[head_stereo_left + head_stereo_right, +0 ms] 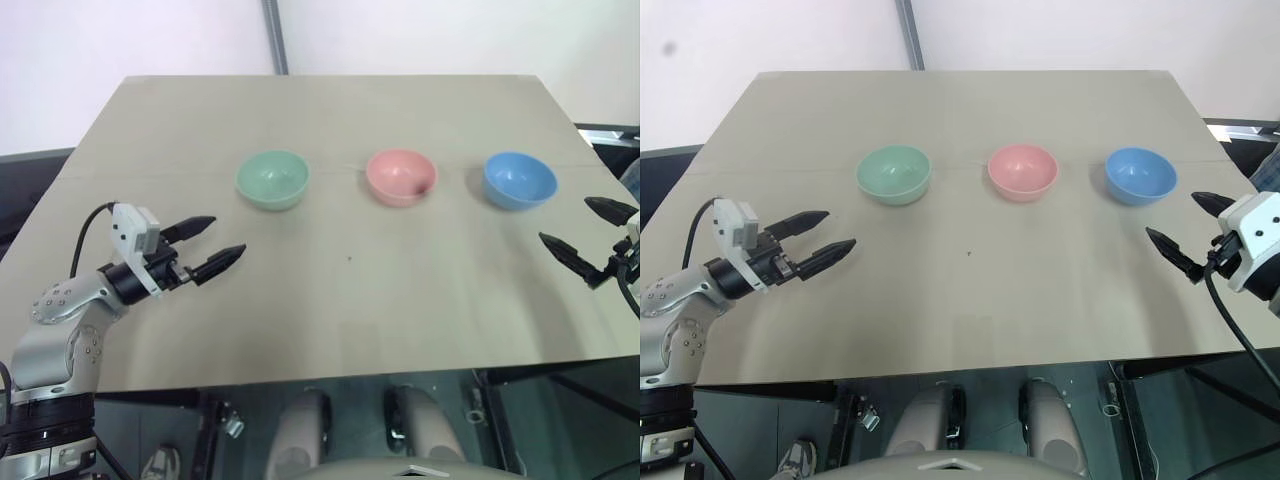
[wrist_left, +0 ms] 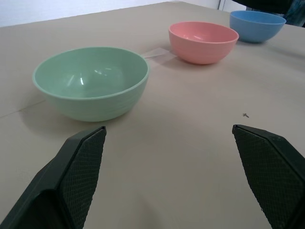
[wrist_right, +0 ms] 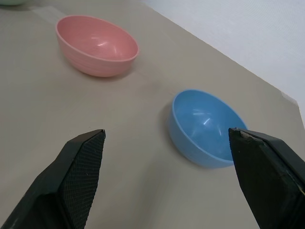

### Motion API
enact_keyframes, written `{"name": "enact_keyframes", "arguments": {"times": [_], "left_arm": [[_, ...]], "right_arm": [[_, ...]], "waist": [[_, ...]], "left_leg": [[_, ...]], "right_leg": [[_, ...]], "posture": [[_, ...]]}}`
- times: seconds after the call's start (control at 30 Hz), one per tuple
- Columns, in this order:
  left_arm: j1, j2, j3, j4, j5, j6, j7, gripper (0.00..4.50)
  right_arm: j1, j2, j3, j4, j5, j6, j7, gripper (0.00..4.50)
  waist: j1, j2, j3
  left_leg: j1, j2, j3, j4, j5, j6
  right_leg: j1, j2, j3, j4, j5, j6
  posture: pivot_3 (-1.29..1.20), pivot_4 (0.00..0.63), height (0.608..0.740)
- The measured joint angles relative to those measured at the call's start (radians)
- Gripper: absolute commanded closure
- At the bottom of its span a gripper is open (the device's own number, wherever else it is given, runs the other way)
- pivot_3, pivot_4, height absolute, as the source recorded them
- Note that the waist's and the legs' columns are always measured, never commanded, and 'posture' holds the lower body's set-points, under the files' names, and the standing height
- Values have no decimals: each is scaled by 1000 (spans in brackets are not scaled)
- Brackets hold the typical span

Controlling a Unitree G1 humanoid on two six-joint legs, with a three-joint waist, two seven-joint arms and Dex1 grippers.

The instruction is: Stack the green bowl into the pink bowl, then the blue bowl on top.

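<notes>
Tan tabletop (image 1: 350,300), three bowls in row; white wall (image 1: 130,40) behind.

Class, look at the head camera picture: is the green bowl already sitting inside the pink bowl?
No, the green bowl stands alone on the table, left of the pink bowl.
</notes>
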Motion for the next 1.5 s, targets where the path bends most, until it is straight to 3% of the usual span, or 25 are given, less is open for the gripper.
{"name": "enact_keyframes", "arguments": {"times": [0.37,0.57,0.8,1.1,1.2,1.27,1.43,1.47,1.5], "left_arm": [[35,-14,37,-120,-51,59,61,23],[41,-29,39,-180,-89,92,90,23],[47,-28,10,-256,-94,87,40,23],[169,-44,30,-368,-91,85,76,23],[212,-47,57,-407,-101,85,90,0],[224,-48,67,-421,-109,85,95,0],[276,-55,89,-464,-118,86,121,0],[282,-57,92,-469,-119,86,126,0],[286,-57,93,-471,-120,86,130,0]], "right_arm": [[-108,15,115,42,-5,-3,2,0],[-242,50,263,116,-48,-27,21,0],[-639,195,609,474,-264,-166,100,0],[-975,390,756,1040,-438,-441,133,0],[-1018,415,772,1183,-487,-502,117,795],[-1026,419,781,1228,-506,-524,110,1580],[-1079,433,790,1355,-566,-601,103,4036],[-1086,436,790,1360,-572,-614,97,4352],[-1096,437,792,1365,-585,-633,95,4352]], "waist": [[-1,0,0],[-4,0,0],[-16,0,1],[-7,1,1],[-5,1,1],[-5,1,1],[-11,1,1],[-11,1,1],[-13,1,1]], "left_leg": [[0,0,0,0,0,0],[0,0,0,0,0,0],[0,0,1,0,0,0],[-2,-1,2,-3,0,0],[-2,-1,1,-3,0,0],[-2,-1,1,-3,0,0],[0,-1,2,-3,0,0],[0,-1,2,-3,0,0],[0,-1,2,-3,0,0]], "right_leg": [[0,0,1,0,0,0],[0,1,1,1,0,0],[-2,5,2,2,1,-1],[-3,1,2,-1,3,-5],[-3,0,2,0,3,-5],[-3,0,2,0,3,-6],[-3,1,2,1,3,-6],[-3,1,2,1,3,-6],[-3,1,2,1,3,-6]], "posture": [[0,150,740],[0,150,740],[0,150,740],[0,150,740],[0,150,740],[0,150,740],[0,150,740],[0,150,740],[0,150,740]]}}
